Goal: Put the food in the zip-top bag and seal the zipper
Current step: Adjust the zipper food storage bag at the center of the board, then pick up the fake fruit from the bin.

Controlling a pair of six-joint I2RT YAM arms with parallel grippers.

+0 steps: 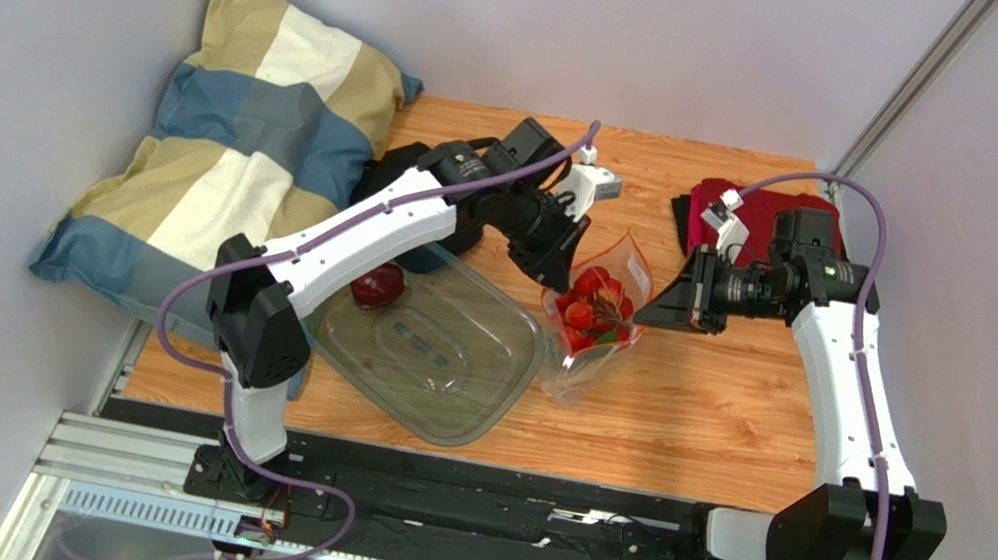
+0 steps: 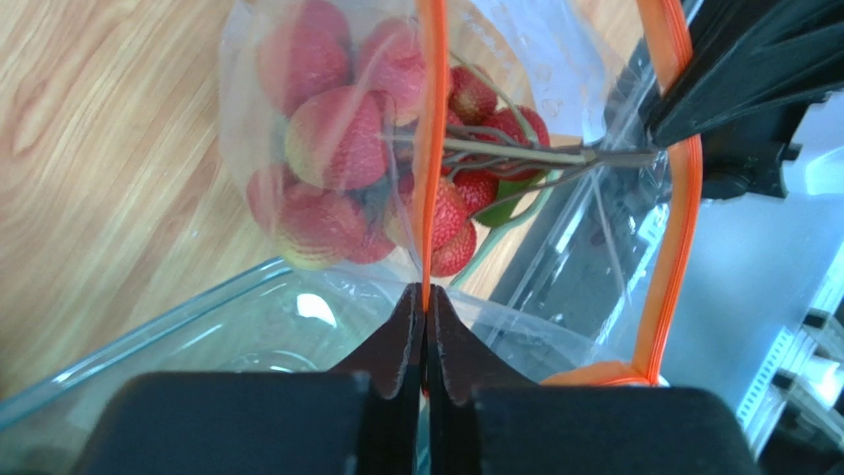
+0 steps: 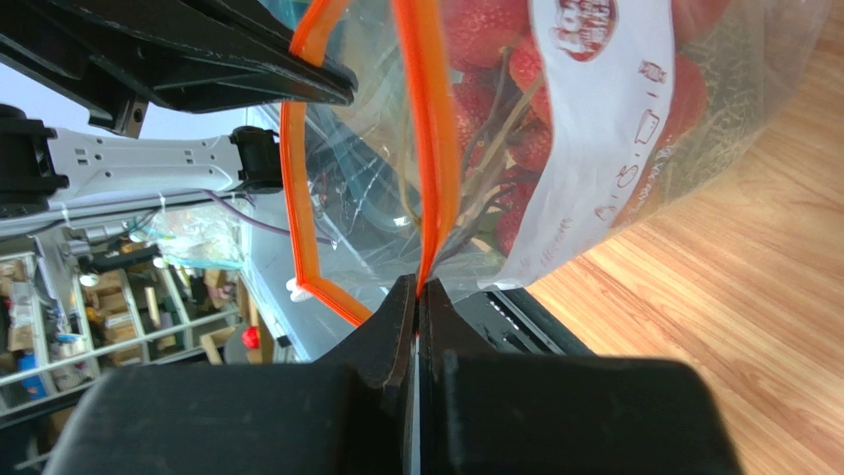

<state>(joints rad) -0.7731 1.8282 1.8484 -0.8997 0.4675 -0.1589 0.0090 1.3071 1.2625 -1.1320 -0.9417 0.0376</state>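
Observation:
The zip-top bag [image 1: 596, 330] stands on the wooden table between my two grippers, mouth up and spread open. The bunch of small red-and-yellow fruits [image 2: 337, 139] lies inside it. A green netted pattern shows on the plastic beside the white label [image 3: 594, 119]. My left gripper [image 2: 426, 297] is shut on one side of the orange zipper strip [image 2: 431, 148]. My right gripper [image 3: 418, 287] is shut on the opposite side of the strip [image 3: 433, 148]. The small white slider [image 3: 293, 288] sits at a corner of the mouth. The dark red fruit [image 1: 376, 287] lies at the tub's left edge.
A clear plastic tub [image 1: 441, 392] sits left of the bag, partly under my left arm. A striped pillow [image 1: 246, 147] fills the back left corner. A dark red cloth [image 1: 760, 215] lies at the back. Walls close both sides.

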